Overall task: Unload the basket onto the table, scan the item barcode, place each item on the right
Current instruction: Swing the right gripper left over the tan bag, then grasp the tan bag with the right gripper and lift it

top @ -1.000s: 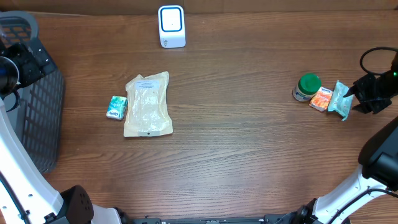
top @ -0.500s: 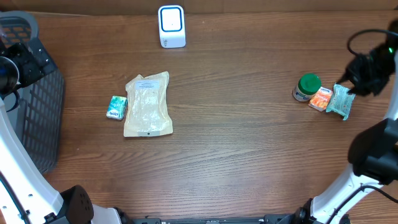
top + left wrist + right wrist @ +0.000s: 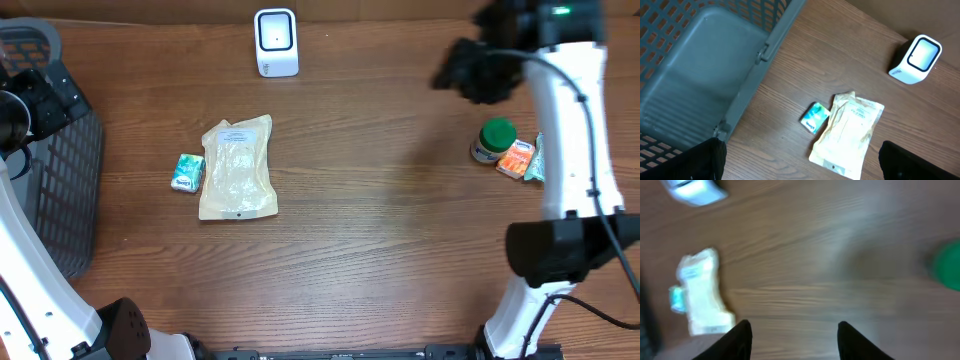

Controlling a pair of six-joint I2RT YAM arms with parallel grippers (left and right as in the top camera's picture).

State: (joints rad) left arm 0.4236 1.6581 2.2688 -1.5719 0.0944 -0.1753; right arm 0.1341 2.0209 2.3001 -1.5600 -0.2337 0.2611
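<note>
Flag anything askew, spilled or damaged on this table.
Nothing stands out. The scanner stands upright, the pouch and small teal packet lie flat side by side, and the green-lidded jar sits upright beside the orange packet. No spill or damage shows.

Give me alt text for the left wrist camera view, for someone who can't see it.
A cream pouch lies beside a small teal packet on a wooden table, a white scanner beyond them and a grey basket filling the picture's left. The left claw shows dark fingertips wide apart at the bottom corners.
</note>
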